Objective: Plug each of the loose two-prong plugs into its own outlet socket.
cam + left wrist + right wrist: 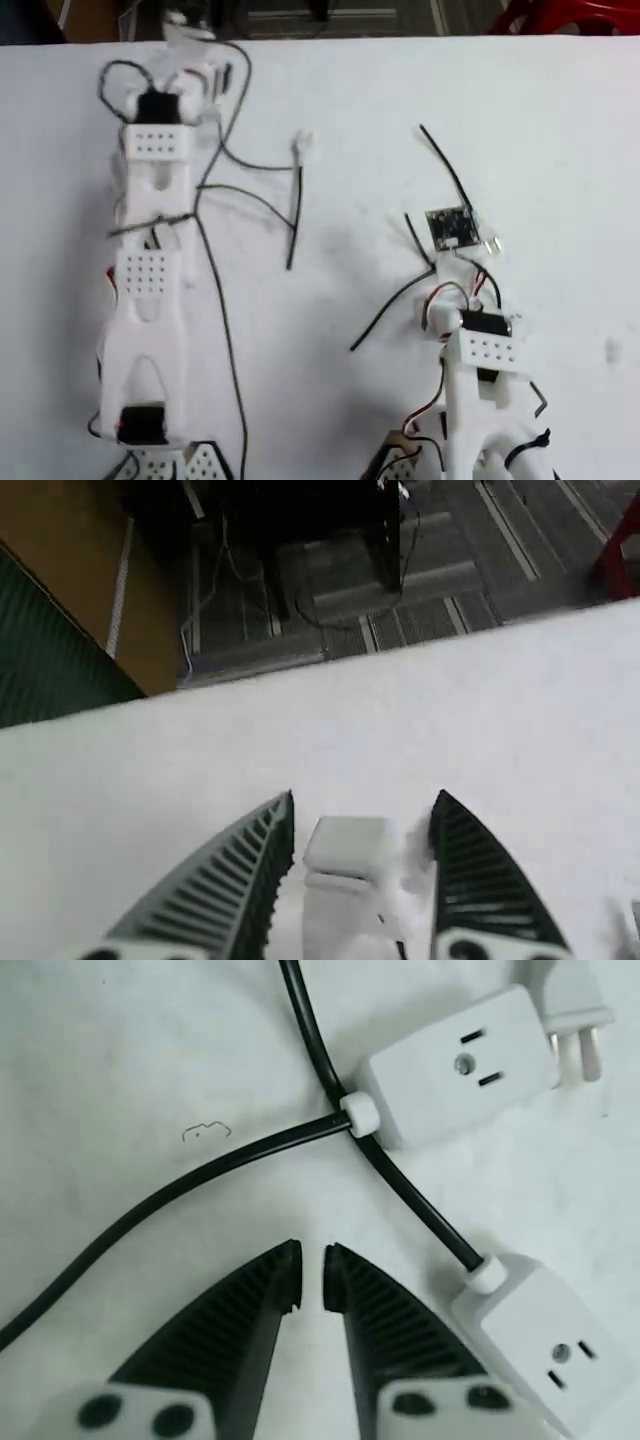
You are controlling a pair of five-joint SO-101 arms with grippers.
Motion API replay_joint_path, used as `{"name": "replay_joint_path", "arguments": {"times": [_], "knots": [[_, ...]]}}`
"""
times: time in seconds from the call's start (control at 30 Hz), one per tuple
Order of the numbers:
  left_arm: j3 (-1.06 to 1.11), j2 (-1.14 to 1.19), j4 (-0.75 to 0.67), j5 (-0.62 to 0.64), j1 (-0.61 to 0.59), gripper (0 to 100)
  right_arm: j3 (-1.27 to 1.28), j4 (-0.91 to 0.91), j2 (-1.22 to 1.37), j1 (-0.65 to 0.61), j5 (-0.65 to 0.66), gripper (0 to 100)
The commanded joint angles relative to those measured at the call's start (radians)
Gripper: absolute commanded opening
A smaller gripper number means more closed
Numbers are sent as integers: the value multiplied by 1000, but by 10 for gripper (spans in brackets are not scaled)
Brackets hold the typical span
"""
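White counter [500, 700]. Left end effector [364, 800] apart, straddling white connector [345, 855]: centre before closing. Right end effector [312, 1265] nearly together, empty.

Bright, even overhead light washes the white tabletop [350, 80] almost to glare, and white parts nearly melt into it. Shadows are faint and soft, thin ones hugging the black cables [200, 1175]. The floor [450, 590] beyond the tabletop's far edge lies dimmer.
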Motion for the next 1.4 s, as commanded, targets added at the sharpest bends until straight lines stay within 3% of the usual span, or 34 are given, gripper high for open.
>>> {"name": "replay_joint_path", "arguments": {"times": [0.0,0.13,0.43,0.7,1.03,1.37], "knots": [[-63,-84,41,0,-73,226,-3,-10,-13,7,0,166],[5,-174,80,75,-182,226,3,-10,-15,5,0,212],[296,-257,138,83,-315,229,5,-10,-15,5,0,212],[457,-251,129,83,-326,229,5,-8,-15,5,0,212],[468,-97,86,83,-321,229,6,-8,-15,5,0,212],[423,-45,130,86,-234,229,6,-8,-15,5,0,212]]}}
